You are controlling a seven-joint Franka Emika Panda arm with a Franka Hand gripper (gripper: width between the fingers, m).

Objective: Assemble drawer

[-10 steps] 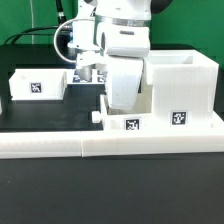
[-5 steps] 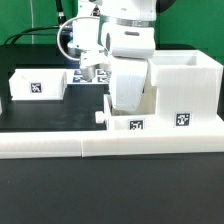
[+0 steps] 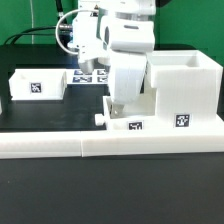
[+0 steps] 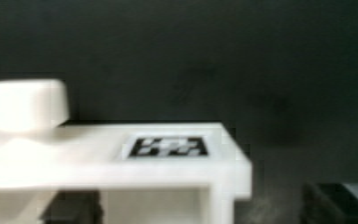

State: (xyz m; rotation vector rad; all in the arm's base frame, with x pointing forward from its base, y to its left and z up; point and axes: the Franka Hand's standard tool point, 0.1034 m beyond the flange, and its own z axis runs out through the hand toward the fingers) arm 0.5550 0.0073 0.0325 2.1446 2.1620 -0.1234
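Note:
The tall white casing [image 3: 186,88] stands at the exterior view's right with a tag on its front. A small white tray [image 3: 128,125] with a tag and a round knob [image 3: 98,118] sits against the casing's left side, behind the border bar. One finger of my gripper [image 3: 120,104] reaches down into this tray. In the wrist view the tray's tagged face [image 4: 171,147] and knob [image 4: 25,105] lie below the gripper [image 4: 208,206]. The dark fingers [image 4: 78,207] stand wide apart, one of them clear of the tray's edge. The gripper is open and empty. A second tray [image 3: 38,85] stands at the left.
Long low white border bars [image 3: 100,146] run along the front. The marker board [image 3: 88,75] lies flat at the back between the left tray and the arm. Black table surface [image 3: 60,112] lies between the trays. Cables hang behind the arm.
The gripper has risen a little at the tray by the casing. The tray and the casing have shifted a little to the right; the left tray has not moved.

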